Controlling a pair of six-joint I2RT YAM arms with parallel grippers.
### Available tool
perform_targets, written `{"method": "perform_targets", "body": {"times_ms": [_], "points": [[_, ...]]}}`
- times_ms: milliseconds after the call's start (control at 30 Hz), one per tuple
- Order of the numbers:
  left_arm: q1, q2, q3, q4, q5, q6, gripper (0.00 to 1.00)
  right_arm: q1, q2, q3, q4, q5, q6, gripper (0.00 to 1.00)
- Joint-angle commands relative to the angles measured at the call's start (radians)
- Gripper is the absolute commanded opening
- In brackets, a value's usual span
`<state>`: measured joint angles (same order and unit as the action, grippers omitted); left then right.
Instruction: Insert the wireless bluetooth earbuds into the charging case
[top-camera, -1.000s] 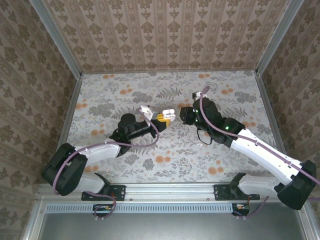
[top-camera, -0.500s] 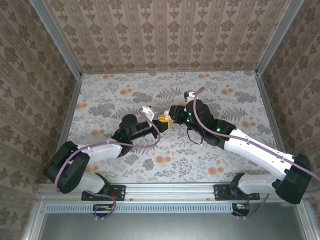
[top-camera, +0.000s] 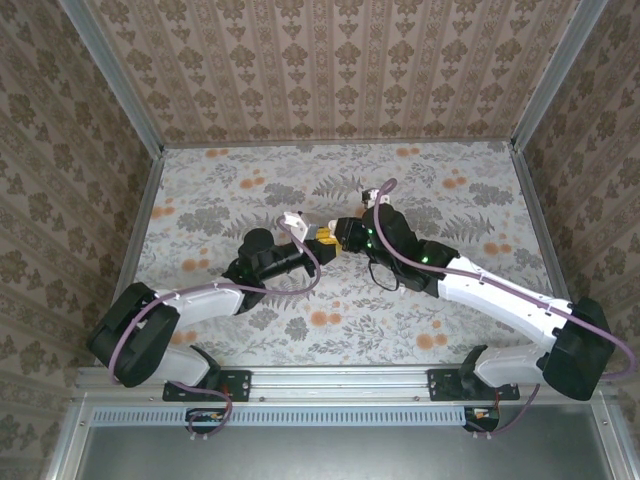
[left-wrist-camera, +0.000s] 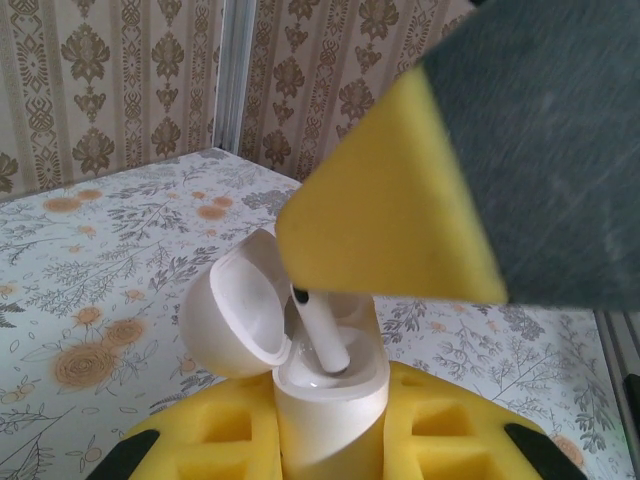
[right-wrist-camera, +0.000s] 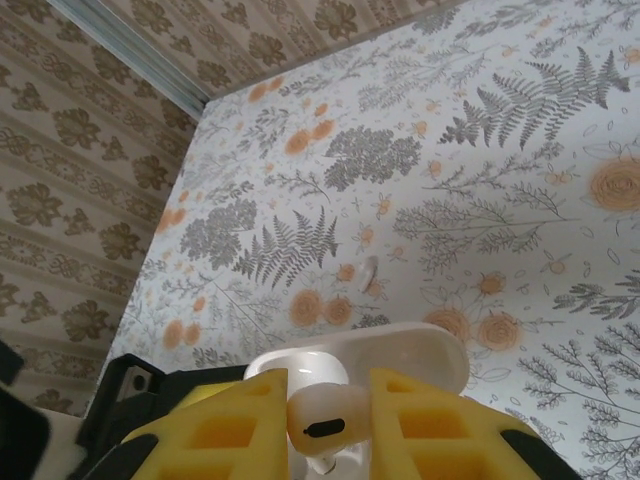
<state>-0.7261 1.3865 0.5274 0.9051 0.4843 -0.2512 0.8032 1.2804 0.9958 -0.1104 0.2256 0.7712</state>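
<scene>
Both arms meet near the middle of the table, well apart from the patterned walls on three sides and from the metal rail along the near edge. Floral cloth lies bare all round them, so there is open room on every side.

The left gripper is clamped on the charging case, which stands upright between its yellow foam fingers. The case lid hangs open, tipped to the left in the left wrist view.

The right gripper comes in from the other side and pinches one earbud between its own yellow pads, directly over the case's open mouth. From the left wrist, the earbud's white stem points down into the case's well, just beside the lid's hinge edge, with one right pad close above it. Whether the stem touches the bottom of the well I can't tell from here.

In the right wrist view, a small white piece lies on the cloth beyond the lid; it may be the second earbud, though it is too small to be sure.
</scene>
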Motion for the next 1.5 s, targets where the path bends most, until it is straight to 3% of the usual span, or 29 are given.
{"method": "perform_targets", "body": {"times_ms": [0,1267,1467], "points": [[-0.009,-0.039,0.011,0.038,-0.004,-0.017,0.0,0.01,0.008,-0.019,0.049,-0.004,0.013,0.2],[-0.012,-0.069,0.02,0.057,-0.058,-0.028,0.0,0.055,-0.047,-0.108,0.117,-0.012,0.071,0.2],[-0.012,-0.075,0.024,0.055,-0.059,-0.024,0.0,0.057,-0.061,-0.121,0.106,-0.008,0.071,0.24]]}}
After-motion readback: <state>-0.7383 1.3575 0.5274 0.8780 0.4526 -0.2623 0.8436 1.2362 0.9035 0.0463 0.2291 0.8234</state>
